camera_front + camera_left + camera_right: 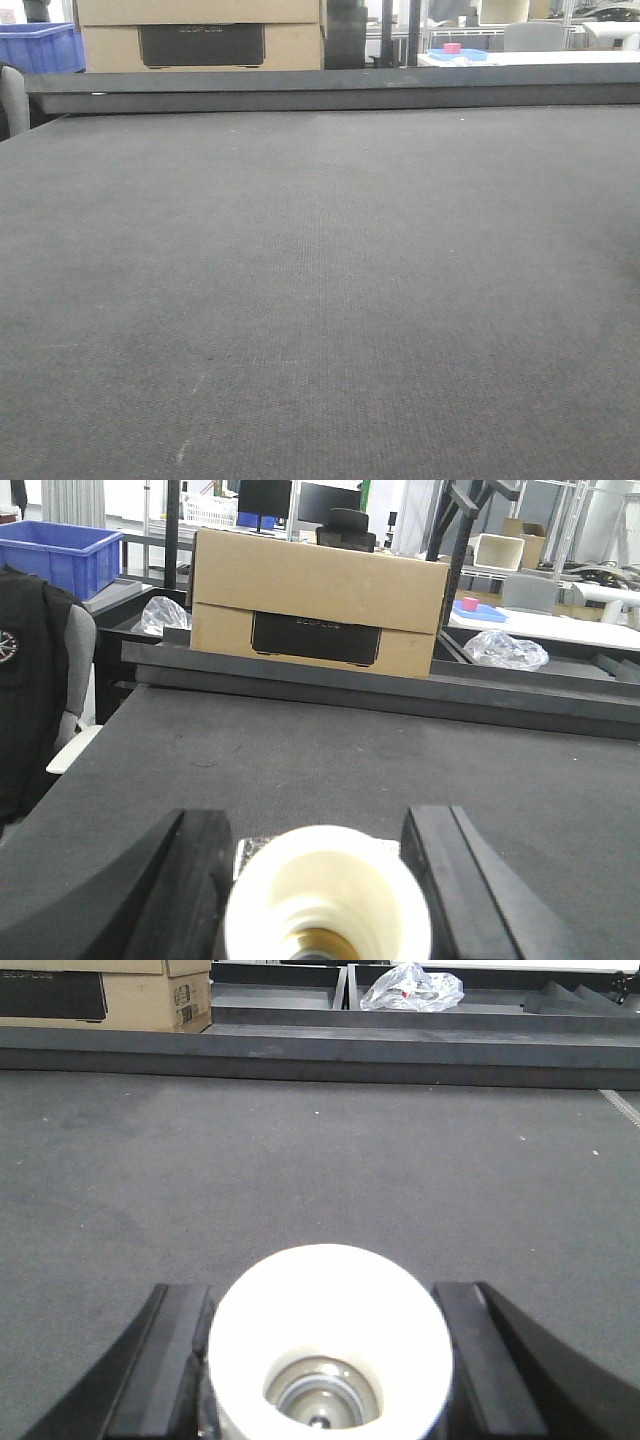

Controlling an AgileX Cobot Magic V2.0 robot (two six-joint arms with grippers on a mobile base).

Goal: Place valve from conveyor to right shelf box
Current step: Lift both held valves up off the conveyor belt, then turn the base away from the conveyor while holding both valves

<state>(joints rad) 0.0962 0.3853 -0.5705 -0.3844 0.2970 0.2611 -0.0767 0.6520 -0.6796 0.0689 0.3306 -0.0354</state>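
Nearest, the left gripper (318, 830) is closed around a cream valve (328, 905). The right gripper (322, 1305) likewise clasps a white valve (330, 1330). Both are low over the conveyor (320, 300), whose dark belt runs to a far rail (330, 88). A cardboard box (318, 600) stands beyond. No shelf box shows. The smooth round valves could slip or twist between the flat fingers when swung right.

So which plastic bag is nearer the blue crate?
The bag left of the cardboard box, beside the blue crate; the other bag lies right of the box.
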